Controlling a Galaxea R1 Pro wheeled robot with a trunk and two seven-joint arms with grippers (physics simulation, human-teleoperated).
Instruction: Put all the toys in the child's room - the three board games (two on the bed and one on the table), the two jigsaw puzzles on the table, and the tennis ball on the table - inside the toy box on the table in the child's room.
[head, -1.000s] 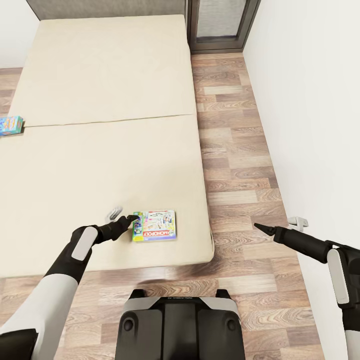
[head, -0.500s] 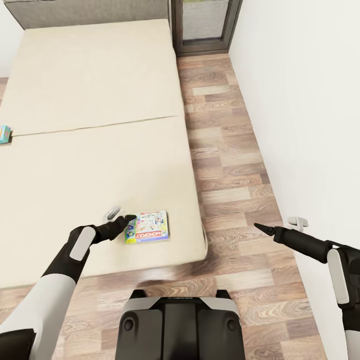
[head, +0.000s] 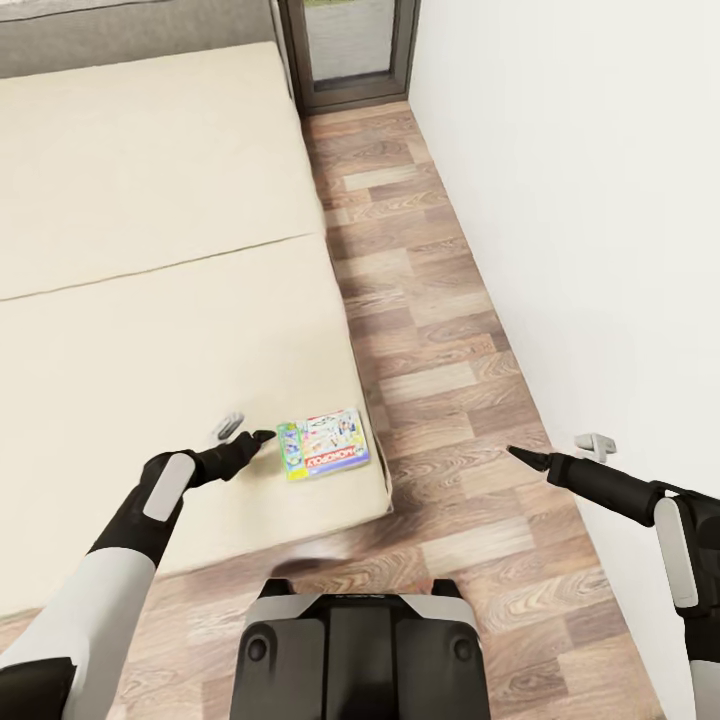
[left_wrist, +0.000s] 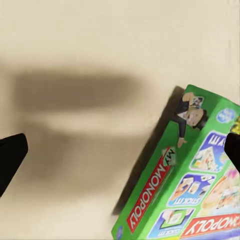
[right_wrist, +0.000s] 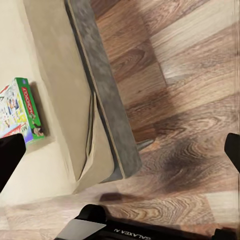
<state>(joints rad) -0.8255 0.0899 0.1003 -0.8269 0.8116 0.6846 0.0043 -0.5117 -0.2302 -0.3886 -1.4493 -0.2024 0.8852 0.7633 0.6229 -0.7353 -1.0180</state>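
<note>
The green-white-red Monopoly board game (head: 322, 443) lies flat on the cream bed (head: 150, 300), close to its near right corner. My left gripper (head: 245, 431) hovers open just left of that box, a small gap between its dark fingertip and the box's green edge. In the left wrist view the Monopoly box (left_wrist: 185, 185) lies on the mattress beside the open left gripper (left_wrist: 122, 152). My right gripper (head: 555, 447) stands open over the wooden floor, near the white wall. The right wrist view catches the box (right_wrist: 20, 115) on the bed corner, with the right gripper (right_wrist: 120, 152) holding nothing.
A strip of wooden floor (head: 430, 330) runs between the bed and the white wall (head: 600, 200). A dark-framed glass door (head: 350, 50) closes its far end. The grey headboard (head: 130, 40) lines the bed's far side. My base (head: 360, 650) stands at the bed's foot.
The whole view has swung, so the bed and door slide left in the picture and the small blue box has left it. Both arms keep their pose; both grippers stay open.
</note>
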